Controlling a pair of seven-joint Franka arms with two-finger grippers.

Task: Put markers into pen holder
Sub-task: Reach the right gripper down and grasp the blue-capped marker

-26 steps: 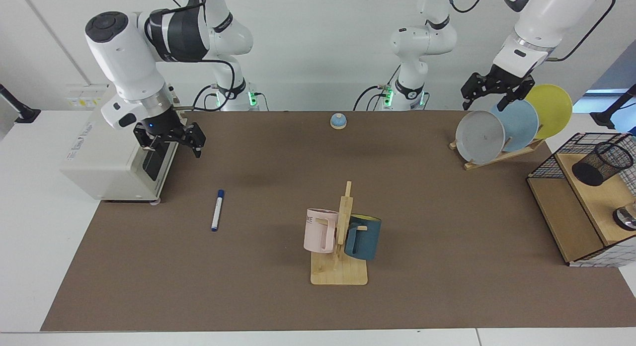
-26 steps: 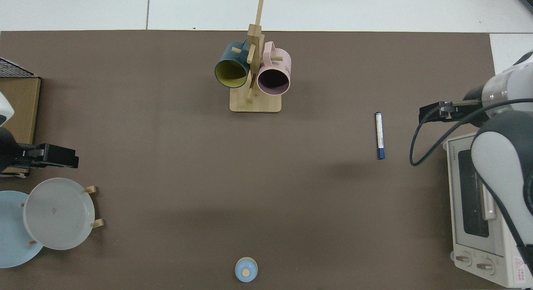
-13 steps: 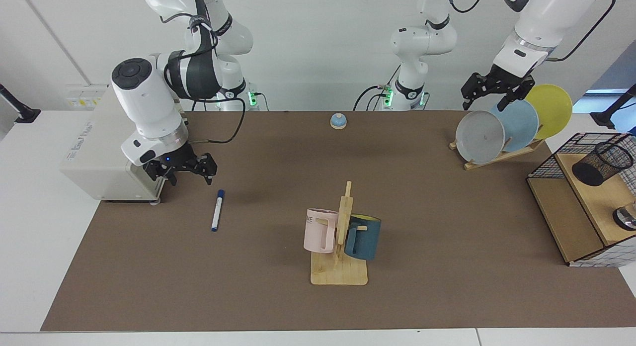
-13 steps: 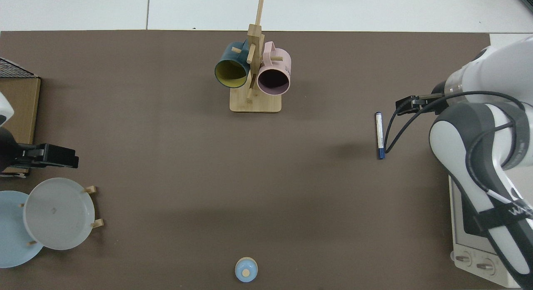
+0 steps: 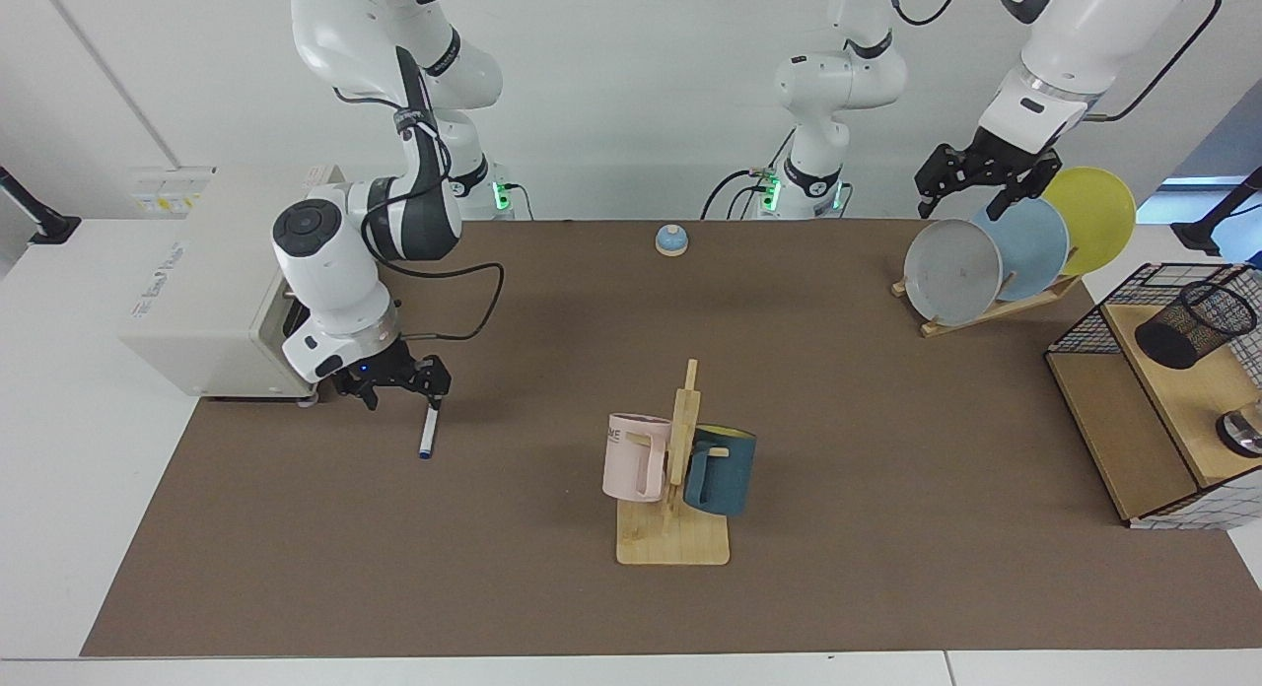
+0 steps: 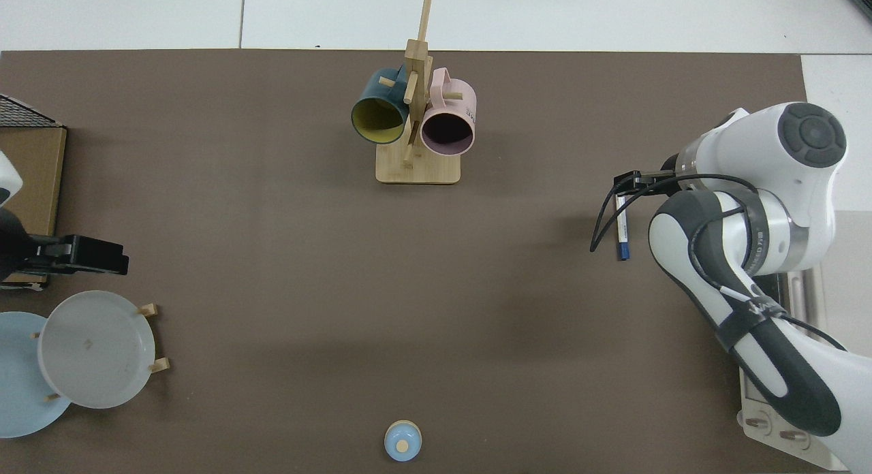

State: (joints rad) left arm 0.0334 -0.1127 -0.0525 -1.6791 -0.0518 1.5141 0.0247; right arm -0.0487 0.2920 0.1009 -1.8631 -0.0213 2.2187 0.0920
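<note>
At the frame's left, the right gripper (image 5: 394,382) hangs spread open over the marker's (image 5: 428,437) far end on the counter (image 5: 552,607). The left gripper (image 5: 981,180) waits open above the plates (image 5: 952,271); the pen holder (image 5: 1195,323) stands in the basket at right.

I see the marker (image 5: 428,434) lying flat on the brown counter (image 5: 552,607), a slim white barrel with a blue tip at the end nearer the camera in the facing view. Its far end sits under the right tool (image 5: 394,381), so I cannot make out the cap there. In the top view the marker (image 6: 620,223) shows its blue end clear of the tool. The pen holder (image 5: 1195,323), a small black wire-mesh cup, stands upright on the wooden shelf (image 5: 1188,395) at the opposite end, well apart from the marker.
</note>
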